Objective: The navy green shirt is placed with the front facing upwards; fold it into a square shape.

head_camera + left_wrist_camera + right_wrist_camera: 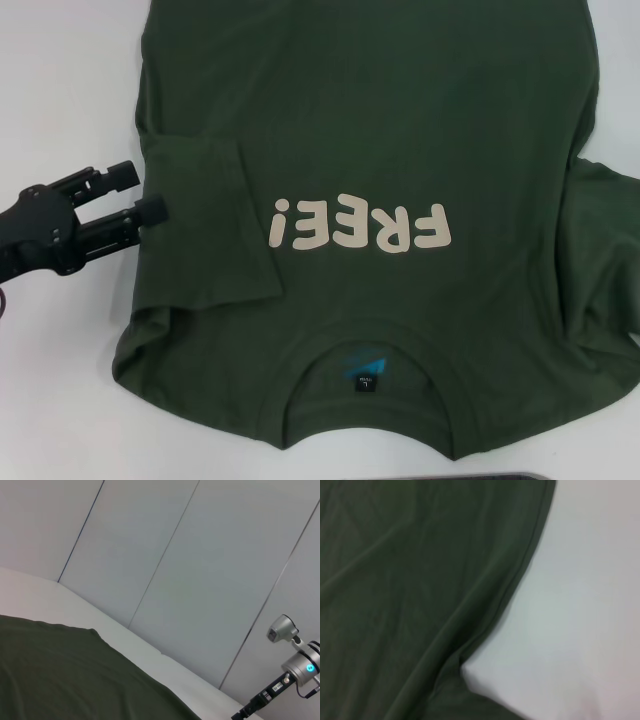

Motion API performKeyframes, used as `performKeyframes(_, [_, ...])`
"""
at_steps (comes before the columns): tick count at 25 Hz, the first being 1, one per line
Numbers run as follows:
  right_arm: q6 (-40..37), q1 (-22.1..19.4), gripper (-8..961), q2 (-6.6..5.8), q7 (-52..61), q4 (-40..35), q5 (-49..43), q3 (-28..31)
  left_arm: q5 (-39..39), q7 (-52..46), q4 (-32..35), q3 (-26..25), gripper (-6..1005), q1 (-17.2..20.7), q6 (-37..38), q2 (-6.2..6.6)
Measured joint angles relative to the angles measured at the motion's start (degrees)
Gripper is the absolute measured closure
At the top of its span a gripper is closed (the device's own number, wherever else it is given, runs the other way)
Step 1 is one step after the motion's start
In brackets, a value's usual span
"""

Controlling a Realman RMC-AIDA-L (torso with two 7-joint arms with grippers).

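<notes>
The navy green shirt [380,120] lies flat on the white table, front up, with the cream "FREE!" lettering [360,225] and the collar with its neck tag [365,378] toward me. One sleeve [205,225] is folded inward onto the body, while the other sleeve [600,250] lies spread out at the right. My left gripper [140,192] hovers just beside the folded sleeve's edge, open, with nothing between its fingers. The left wrist view shows the shirt's hem [60,675], and the right wrist view shows a sleeve edge [420,580] close up. The right gripper is out of the head view.
Bare white table [60,400] borders the shirt on the left. A thin dark object [490,477] peeks in at the near edge. Grey wall panels [200,555] stand beyond the table, with my grey right arm with a blue light [297,665] beside them.
</notes>
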Motion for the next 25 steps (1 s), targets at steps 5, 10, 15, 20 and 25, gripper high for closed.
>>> performKeyframes(5, [0.8, 0.5, 272, 0.01, -0.2, 1.6, 0.0, -0.3, 0.0, 0.0, 0.1, 0.0, 219, -0.2, 0.0, 0.00])
performKeyframes(10, [1.2, 0.8, 272, 0.00, -0.4, 2.1, 0.0, -0.4, 0.0, 0.0, 0.1, 0.0, 219, -0.2, -0.1, 0.00])
performKeyframes(15, [1.7, 1.2, 273, 0.04, -0.9, 3.2, 0.0, -0.5, 0.0, 0.0, 0.0, 0.1, 219, -0.3, -0.1, 0.00])
performKeyframes(20, [1.9, 1.5, 273, 0.22, -1.3, 3.7, 0.0, -1.1, 0.0, 0.0, 0.1, 0.0, 218, -0.3, -0.1, 0.00])
performKeyframes(25, [2.0, 1.7, 273, 0.36, -1.4, 3.7, 0.0, -2.6, 0.0, 0.0, 0.1, 0.0, 218, -0.3, -0.1, 0.00])
